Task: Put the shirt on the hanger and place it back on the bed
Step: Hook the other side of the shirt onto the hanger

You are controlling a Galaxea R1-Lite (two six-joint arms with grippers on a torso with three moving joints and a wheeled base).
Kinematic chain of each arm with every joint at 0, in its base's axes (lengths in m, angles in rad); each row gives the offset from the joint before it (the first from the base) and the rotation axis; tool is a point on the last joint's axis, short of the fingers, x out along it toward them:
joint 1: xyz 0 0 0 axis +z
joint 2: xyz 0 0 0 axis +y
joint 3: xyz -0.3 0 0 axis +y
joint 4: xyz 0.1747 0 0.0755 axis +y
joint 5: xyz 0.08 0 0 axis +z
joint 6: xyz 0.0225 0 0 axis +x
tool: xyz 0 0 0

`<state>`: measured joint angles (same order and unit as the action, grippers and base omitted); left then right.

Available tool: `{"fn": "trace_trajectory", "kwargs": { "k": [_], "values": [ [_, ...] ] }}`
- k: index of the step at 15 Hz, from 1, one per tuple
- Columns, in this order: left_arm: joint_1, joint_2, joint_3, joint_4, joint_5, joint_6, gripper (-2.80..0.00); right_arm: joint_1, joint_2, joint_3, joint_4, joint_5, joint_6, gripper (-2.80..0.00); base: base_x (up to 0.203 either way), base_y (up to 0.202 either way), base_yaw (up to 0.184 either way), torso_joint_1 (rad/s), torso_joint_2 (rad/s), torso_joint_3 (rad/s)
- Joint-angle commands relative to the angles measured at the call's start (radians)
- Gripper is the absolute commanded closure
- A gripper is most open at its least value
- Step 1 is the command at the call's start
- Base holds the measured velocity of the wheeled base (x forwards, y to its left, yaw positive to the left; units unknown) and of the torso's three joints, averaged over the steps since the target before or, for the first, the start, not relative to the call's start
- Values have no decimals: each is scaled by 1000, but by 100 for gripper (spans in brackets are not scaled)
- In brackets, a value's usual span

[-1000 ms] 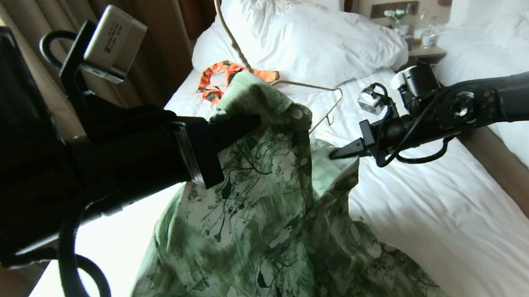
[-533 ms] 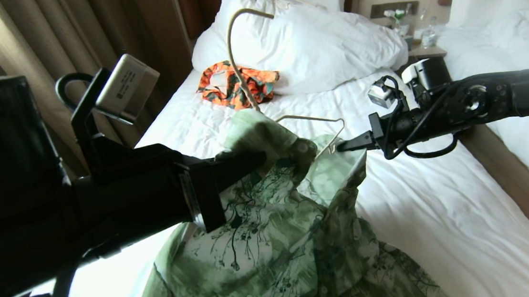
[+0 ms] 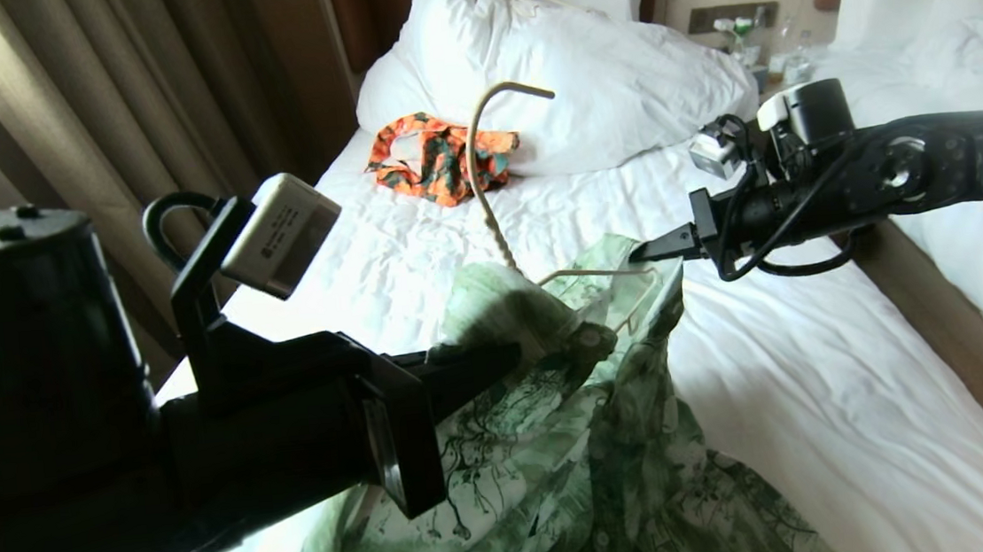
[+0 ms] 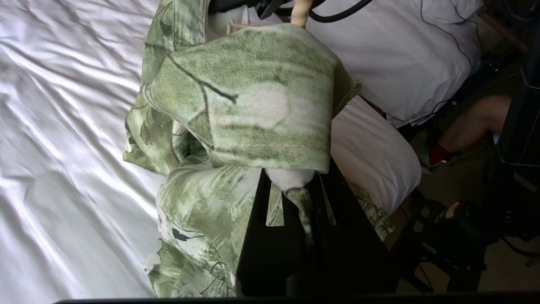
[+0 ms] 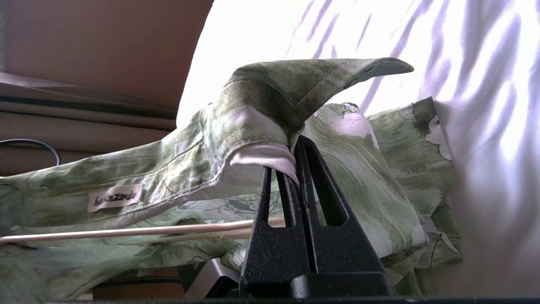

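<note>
The green flower-print shirt [image 3: 561, 457] hangs bunched over the white bed [image 3: 822, 389], held up by both arms. My left gripper [image 3: 512, 356] comes in from the near left and is shut on a fold of the collar [image 4: 253, 97]; cloth covers its fingertips [image 4: 295, 181]. My right gripper [image 3: 645, 254] reaches in from the right and is shut on the shirt's collar band [image 5: 253, 139], its jaws pressed together [image 5: 293, 145]. The cream hanger [image 3: 490, 160] stands between them with its hook up. Its lower part sits inside the neck opening, and its thin rods [image 5: 126, 231] show under the collar.
An orange and dark-green garment [image 3: 436, 152] lies by the big white pillows [image 3: 597, 62]. A second bed [image 3: 952, 49] stands at the right, beyond a nightstand with bottles [image 3: 780, 64]. Curtains [image 3: 85, 107] hang at the left. A person's leg [image 4: 472, 122] shows beside the bed.
My left gripper has come down with the collar, and the hanger's hook has sunk into view above the bed. My right gripper has shifted slightly up and away, still gripping.
</note>
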<state>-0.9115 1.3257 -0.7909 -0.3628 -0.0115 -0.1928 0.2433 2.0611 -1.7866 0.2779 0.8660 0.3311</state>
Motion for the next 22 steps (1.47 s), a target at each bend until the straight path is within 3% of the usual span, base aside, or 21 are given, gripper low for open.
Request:
{"fn": "trace_trajectory", "kwargs": {
  "k": [1, 7, 10, 12, 15, 18, 22],
  "values": [
    [1, 8, 10, -2, 3, 0, 0, 4, -38, 0, 6, 5, 2, 0, 0, 0, 0, 0, 0, 0],
    [47, 1, 9, -20, 33, -1, 0, 49, -222, 17, 49, -4, 5, 0, 0, 0, 0, 0, 0, 0],
    [52, 8, 57, -161, 29, -32, 0, 97, -302, 5, 37, -76, -7, 0, 0, 0, 0, 0, 0, 0],
    [54, 29, 99, -281, 33, -42, 0, 134, -343, -28, 34, -83, -11, 0, 0, 0, 0, 0, 0, 0],
    [45, 35, 113, -358, 31, -87, 0, 192, -380, -44, 30, -85, -37, 0, 0, 0, 0, 0, 0, 0],
    [22, 32, 110, -384, 31, -113, 0, 252, -385, -54, 39, -91, -93, 0, 0, 0, 0, 0, 0, 0],
    [20, 27, 65, -387, 33, -132, 0, 360, -406, -42, 97, -121, -104, 0, 0, 0, 0, 0, 0, 0]
  ]
}}
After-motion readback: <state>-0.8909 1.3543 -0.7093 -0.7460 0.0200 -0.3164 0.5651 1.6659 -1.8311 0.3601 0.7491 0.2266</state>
